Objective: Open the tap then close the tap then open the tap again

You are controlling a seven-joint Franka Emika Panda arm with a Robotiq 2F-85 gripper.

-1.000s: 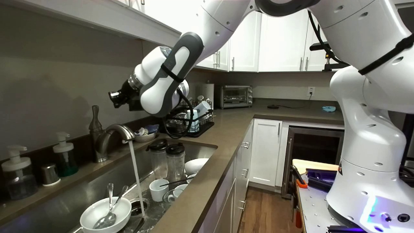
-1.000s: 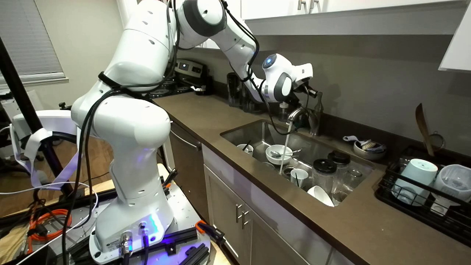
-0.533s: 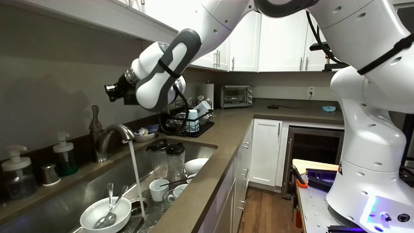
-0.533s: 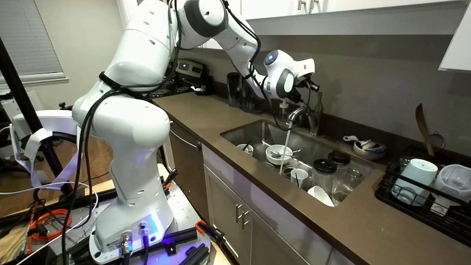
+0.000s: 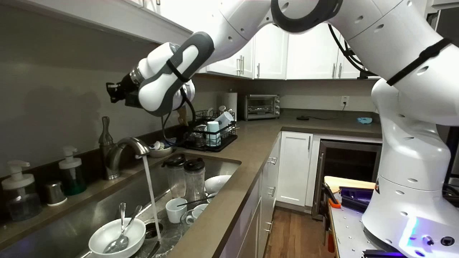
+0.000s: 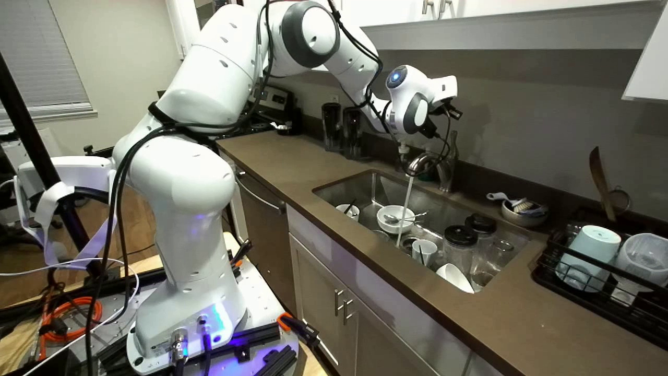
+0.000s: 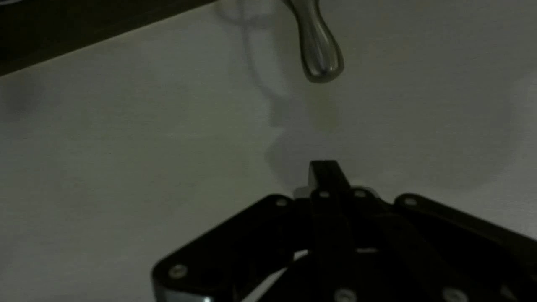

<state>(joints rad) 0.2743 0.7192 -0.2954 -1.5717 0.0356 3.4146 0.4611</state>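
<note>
In an exterior view, a silvery brushed-metal tap [image 5: 113, 159] with an arched gooseneck spout [image 5: 133, 143] stands on a brown tabletop [image 5: 217, 215], between a grey wall [image 5: 53, 82] and a rectangular steel sink [image 5: 102, 211]. Its slim lever [image 5: 105, 134] points upward. A thin stream of water [image 5: 152, 195] runs from the spout into the sink, near a round white bowl [image 5: 102, 234] with two metal spoons [image 5: 119, 244] in it. The white jointed robot arm [image 5: 233, 39] reaches over the tabletop, and its black fingers [image 5: 114, 92] hang above the lever, apart from it.

In an exterior view, the stream falls in front of the bowl and comes down near a white mug [image 6: 428, 248]. Two clear jars [image 6: 460, 256] with black lids [image 6: 461, 236] stand beside each other in the sink. On the tabletop, a black wire dish rack [image 6: 600, 316] holds a pale blue cup [image 6: 597, 243] and a clear plastic container [image 6: 644, 261]. The fingers are too small here to read.

In the wrist view, the two fingers meet tip against tip, closed on themselves. The lever's rounded metallic end shows toward the top edge, clear of them, with the dim, shadowed grey wall behind.
</note>
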